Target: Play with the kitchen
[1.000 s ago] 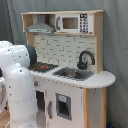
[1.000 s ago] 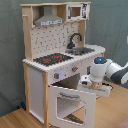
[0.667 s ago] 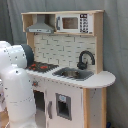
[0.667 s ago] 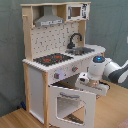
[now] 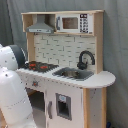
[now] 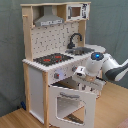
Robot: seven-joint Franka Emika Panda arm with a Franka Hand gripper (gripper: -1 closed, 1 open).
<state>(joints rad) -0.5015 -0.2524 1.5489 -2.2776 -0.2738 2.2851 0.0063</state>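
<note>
The kitchen [image 5: 65, 50] is a tall white and light-wood toy with a grey hood [image 5: 40, 26], a black faucet [image 5: 85, 57], a sink [image 5: 74, 74] and a red-ringed hob [image 5: 39, 65]. In the second exterior view the kitchen [image 6: 50, 45] has its windowed oven door [image 6: 70, 102] hanging open, swung outward sideways. My gripper [image 6: 84, 86] is at the top edge of that door, below the knobs. In the first exterior view my white arm [image 5: 12, 95] covers the oven and the gripper is hidden.
A toy microwave [image 5: 74, 22] sits on the top shelf. A second small windowed door [image 5: 62, 106] under the sink is closed. Grey curtain hangs behind the kitchen. The floor [image 6: 20, 120] is wood. My arm [image 6: 107, 67] reaches in from the second exterior view's right.
The oven door stays open about as far, but the arm has moved up and sideways.
</note>
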